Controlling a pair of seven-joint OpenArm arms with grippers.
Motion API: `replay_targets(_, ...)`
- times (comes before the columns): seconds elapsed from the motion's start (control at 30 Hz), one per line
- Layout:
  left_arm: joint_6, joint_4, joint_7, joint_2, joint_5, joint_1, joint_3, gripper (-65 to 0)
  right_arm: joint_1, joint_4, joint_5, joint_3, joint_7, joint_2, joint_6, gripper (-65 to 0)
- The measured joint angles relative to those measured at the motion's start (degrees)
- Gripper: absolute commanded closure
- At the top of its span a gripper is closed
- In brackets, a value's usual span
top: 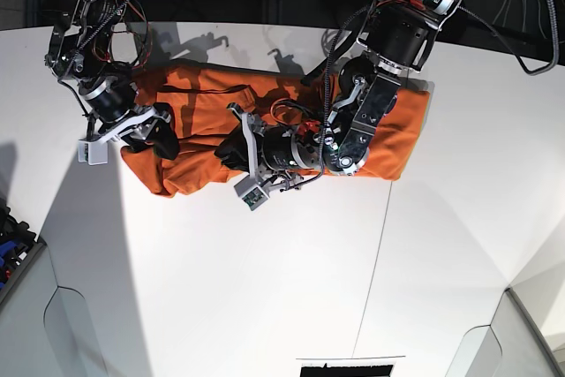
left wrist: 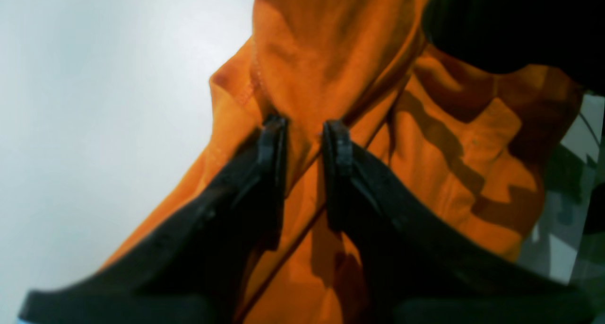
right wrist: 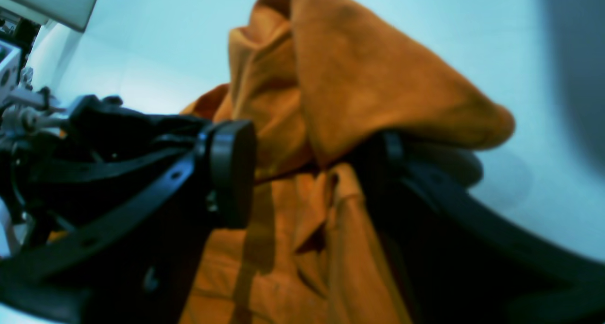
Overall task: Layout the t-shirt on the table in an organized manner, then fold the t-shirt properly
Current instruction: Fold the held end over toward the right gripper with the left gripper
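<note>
T-shirt point(top: 203, 143) lies bunched along the surface point(top: 265, 289) far edge, long axis left-right. Left claw point(left wrist: 305, 127) is clamped on a fold mid-shirt. Right claw point(right wrist: 312, 153) is apart, with cloth draped over one finger at the shirt's end. Next: likely pull apart along that axis.

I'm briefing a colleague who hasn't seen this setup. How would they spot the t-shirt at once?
Look at the white table; on its far half, under both arms, lies the t-shirt. It is a crumpled burnt-orange cloth stretched sideways, the only cloth and only bright colour there. The left gripper pinches a fold of it.
</note>
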Motion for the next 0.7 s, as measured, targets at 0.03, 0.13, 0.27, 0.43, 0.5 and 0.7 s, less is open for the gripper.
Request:
replay_targets(0.03, 0.0, 0.0, 0.0, 0.0, 0.0, 0.0, 0.0, -13.7, 0.0, 0.0, 0.0, 0.0, 0.2, 0.0, -0.4, -24.0)
replay_targets(0.13, 0.0, 0.0, 0.0, 0.0, 0.0, 0.2, 0.0, -13.7, 0.1, 0.0, -1.4, 0.0, 0.8, 0.0, -2.3, -4.9)
replay_targets(0.27, -0.1, 0.0, -0.3, 0.0, -0.3, 0.7, 0.0, -13.7, 0.2, 0.0, -3.0, 0.0, 1.1, 0.0, -2.3, 0.0)
replay_targets(0.43, -0.2, 0.0, -0.2, 0.0, -1.6, 0.7, 0.0, -13.7, 2.0, -0.1, -5.1, -0.1, 1.2, 0.0, -1.6, 0.0)
replay_targets(0.5, -1.7, 0.5, 0.5, 0.0, -2.8, 0.8, 0.0, -13.7, 2.5, -0.1, -5.2, -0.1, 1.2, 0.0, -1.4, 0.0)
replay_targets(0.7, -4.1, 7.5, 5.3, 0.0, -7.9, 0.9, 0.0, -13.7, 2.7, -0.1, -5.6, -0.1, 1.2, 0.0, -1.4, 0.0)
